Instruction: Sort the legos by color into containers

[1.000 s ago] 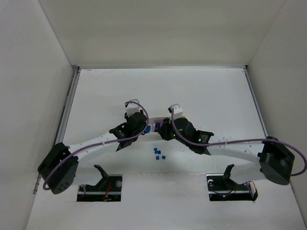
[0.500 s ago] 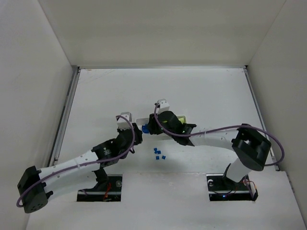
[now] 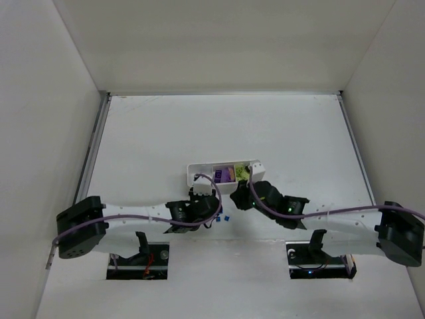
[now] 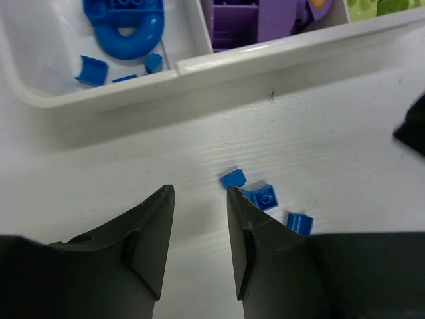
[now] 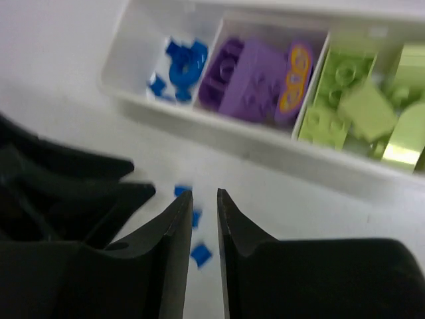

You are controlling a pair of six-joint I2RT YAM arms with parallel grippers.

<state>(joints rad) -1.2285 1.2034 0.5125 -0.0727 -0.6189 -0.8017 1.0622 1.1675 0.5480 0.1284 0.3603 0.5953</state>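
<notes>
The white tray (image 3: pixel 192 171) shows a rounded blue piece (image 4: pixel 126 26) with tiny blue legos in its left compartment. A purple-and-orange piece (image 5: pixel 255 83) fills the middle one, and yellow-green pieces (image 5: pixel 352 106) the right. Several small blue legos (image 4: pixel 265 197) lie loose on the table in front of the tray. My left gripper (image 4: pixel 198 193) is open just left of them, its right fingertip (image 4: pixel 234 199) next to the nearest one, with nothing between the jaws. My right gripper (image 5: pixel 204 194) hovers over the same legos (image 5: pixel 201 252), shut to a thin slit and holding nothing.
The two grippers (image 3: pixel 214 214) (image 3: pixel 236 199) stand close together, tips converging on the loose legos (image 3: pixel 224 217). The left gripper's dark fingers (image 5: pixel 66 179) fill the left of the right wrist view. White walls enclose the table on three sides.
Both grippers have pulled back from over the tray toward the near side, down to the loose blue legos. The tray now shows mostly uncovered.
</notes>
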